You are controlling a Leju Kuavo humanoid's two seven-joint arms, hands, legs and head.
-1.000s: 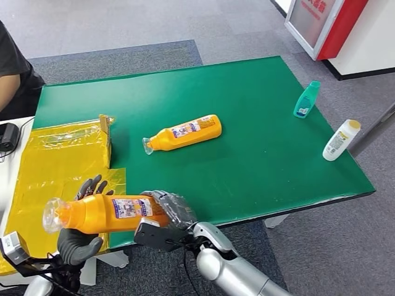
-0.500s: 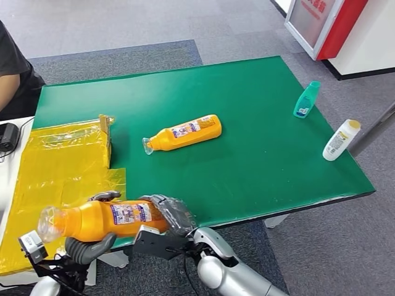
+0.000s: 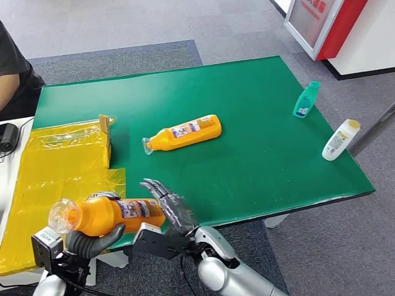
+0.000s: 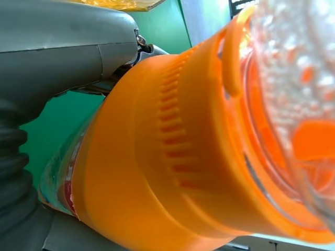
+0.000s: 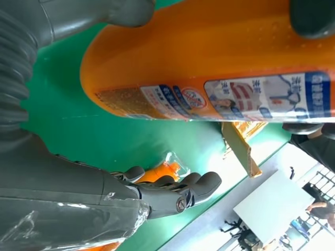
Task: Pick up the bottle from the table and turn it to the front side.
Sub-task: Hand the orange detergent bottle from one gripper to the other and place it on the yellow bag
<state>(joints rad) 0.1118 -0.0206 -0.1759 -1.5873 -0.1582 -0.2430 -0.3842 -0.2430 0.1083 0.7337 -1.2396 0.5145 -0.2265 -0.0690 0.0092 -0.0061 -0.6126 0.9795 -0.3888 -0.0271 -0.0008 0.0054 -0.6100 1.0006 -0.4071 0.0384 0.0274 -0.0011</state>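
My left hand (image 3: pixel 91 240) grips an orange bottle (image 3: pixel 112 214) around its neck end, lying sideways over the table's near left corner, clear cap to the left. In the left wrist view the orange bottle (image 4: pixel 166 157) sits right against the left hand (image 4: pixel 59 47). My right hand (image 3: pixel 170 206) stands beside the bottle's base with fingers spread, holding nothing. The right wrist view has the bottle (image 5: pixel 221 57) label side showing, with the right hand's fingers (image 5: pixel 169 193) stretched out apart from it. A second orange bottle (image 3: pixel 186 132) lies mid-table.
A yellow-taped box with a cardboard flap (image 3: pixel 106 131) covers the left of the green table (image 3: pixel 261 166). A teal bottle (image 3: pixel 306 100) and a white bottle (image 3: pixel 340 140) stand near the right edge. A person's arm (image 3: pixel 12 80) is at far left.
My right hand has let go of the bottle's base and spread its fingers. The left hand now holds the bottle alone, a little further right.
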